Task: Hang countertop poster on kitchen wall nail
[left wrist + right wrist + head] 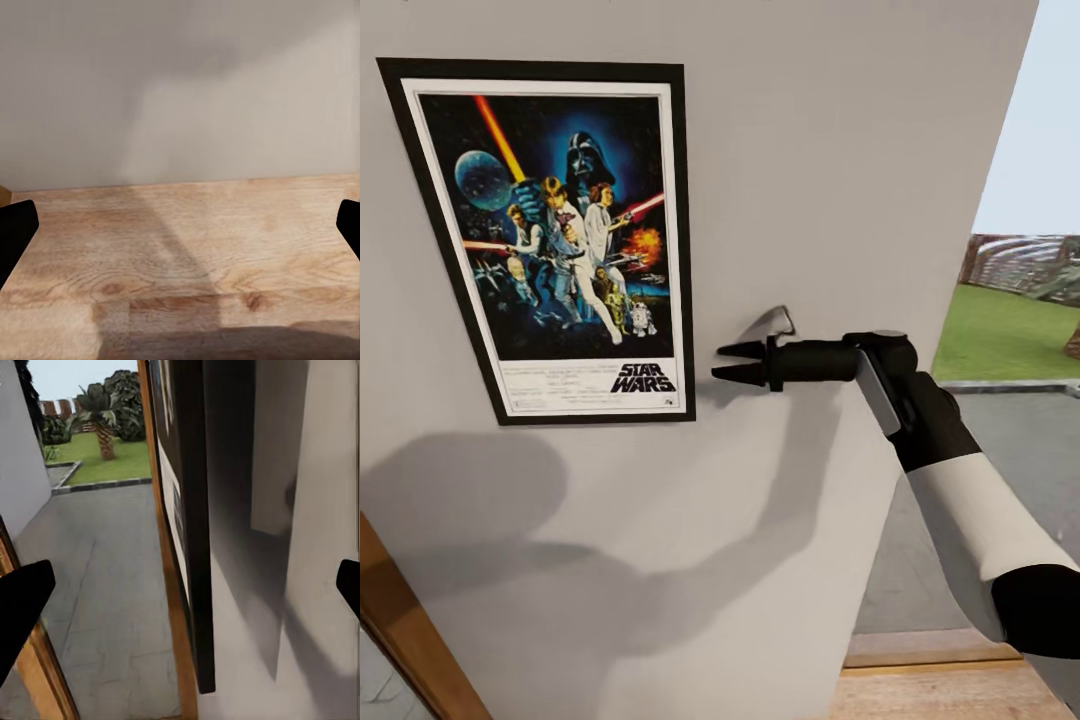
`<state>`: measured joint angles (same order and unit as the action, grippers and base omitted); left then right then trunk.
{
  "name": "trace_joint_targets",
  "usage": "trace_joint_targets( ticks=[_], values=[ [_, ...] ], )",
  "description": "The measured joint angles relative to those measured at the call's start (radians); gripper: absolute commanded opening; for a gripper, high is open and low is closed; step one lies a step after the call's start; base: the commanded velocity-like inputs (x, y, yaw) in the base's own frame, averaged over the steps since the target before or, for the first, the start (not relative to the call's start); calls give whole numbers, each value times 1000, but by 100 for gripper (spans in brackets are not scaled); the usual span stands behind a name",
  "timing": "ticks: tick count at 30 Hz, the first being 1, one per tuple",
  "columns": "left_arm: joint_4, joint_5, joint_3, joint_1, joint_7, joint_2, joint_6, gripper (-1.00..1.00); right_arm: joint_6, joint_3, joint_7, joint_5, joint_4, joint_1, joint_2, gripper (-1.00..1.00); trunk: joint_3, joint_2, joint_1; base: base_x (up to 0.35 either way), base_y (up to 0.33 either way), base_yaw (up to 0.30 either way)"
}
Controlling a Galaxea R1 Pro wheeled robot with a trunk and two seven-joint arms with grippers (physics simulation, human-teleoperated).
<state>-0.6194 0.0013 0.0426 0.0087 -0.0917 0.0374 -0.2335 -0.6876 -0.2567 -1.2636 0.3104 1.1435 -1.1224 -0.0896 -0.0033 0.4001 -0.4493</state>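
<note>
A plain light-grey wall [780, 150] occupies most of the head view, carrying soft shadows of the arm; a wooden frame strip [405, 630] crosses its lower left corner, and past the wall's right edge lie grey paving [1020, 450], a lawn [1010, 330] and pale sky. The poster [550, 240] hangs flat against the wall in its upper left part, slightly tilted, black frame and white border complete, the title strip at its bottom edge. The right end effector [728, 362] extends horizontally just beside the poster's lower right corner, apart from the frame; its two dark fingertips [740, 350] are spread wide apart, and they grip nothing. In the right wrist view the poster [187, 525] appears edge-on against the wall [300, 585], beside a wooden door frame [169, 607] with paving [105, 585] and a palm tree [97, 412] beyond. The left wrist view shows a wood-grain floor [187, 247] meeting the grey wall [180, 82]; the left end effector's fingertips [15, 232] stand at opposite margins of that view, spread wide and empty.
</note>
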Motion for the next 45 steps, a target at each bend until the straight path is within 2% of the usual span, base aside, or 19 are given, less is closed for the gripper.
trace_joint_targets(
  ticks=[6, 8, 10, 19, 28, 31, 32, 33, 38, 39, 40, 42, 43, 45],
  values=[
    [1, 0, 0, 0, 0, 0, 0, 100, 0, 13, -4, -1, 2, 0, -1, 100, 0, 0, 0, -9, 0, 0],
    [1, 0, 0, 0, 0, 0, 0, 100, 2, 30, 39, 2, 7, 0, 0, 100, 0, 0, 0, -179, 0, 0],
    [1, 0, 0, 0, 0, 0, 0, 100, -1, 31, 65, -8, 3, 0, 0, 100, 0, -1, -1, -246, 0, 0],
    [1, 0, 0, 0, 0, 0, 0, 100, -2, 31, 64, -7, 56, 0, 0, 100, 0, -1, -1, -300, 0, 0],
    [-1, 0, -1, 0, 0, 0, 0, 100, 2, 28, 56, -6, 70, 16, -2, 100, 0, -1, 0, -56, 0, 0],
    [-1, 1, 0, 0, 0, 0, -1, 100, 56, 29, 32, -8, 114, 162, -6, 100, 0, -1, 0, -6, 0, 0],
    [-1, 1, 1, 0, 0, 0, -1, 100, 110, 30, 20, -9, 138, 247, -11, 100, 0, 0, 0, -3, 0, 0],
    [-1, 1, 1, 0, 0, 0, -1, 100, 182, 31, 7, -10, 155, 358, -28, 100, 0, -1, 0, -2, 0, 0],
    [0, 2, 2, 0, -1, 0, -1, 100, 340, 33, -36, -10, 171, 596, -85, 100, 0, -1, 0, -1, 0, 0],
    [0, 2, 2, 0, -1, 0, -1, 100, 404, 35, -56, -10, 168, 684, -107, 100, 0, -1, 0, 0, 0, 0],
    [0, 2, 2, 0, -2, 0, 0, 100, 436, 35, -64, -11, 164, 743, -117, 100, 0, -1, 0, 0, 0, 0],
    [0, 3, 2, 0, -3, 0, 0, 100, 500, 37, -74, -12, 146, 821, -132, 100, 0, -1, 0, 0, 0, 0],
    [0, 4, 2, 0, -3, 0, 0, 100, 551, 39, -81, -13, 116, 885, -146, 100, 0, -1, 0, 0, 0, 0],
    [0, 5, 2, 0, -4, 0, 0, 100, 594, 40, -85, -13, 67, 942, -162, 100, 0, -1, 0, 0, 0, 0]
  ],
)
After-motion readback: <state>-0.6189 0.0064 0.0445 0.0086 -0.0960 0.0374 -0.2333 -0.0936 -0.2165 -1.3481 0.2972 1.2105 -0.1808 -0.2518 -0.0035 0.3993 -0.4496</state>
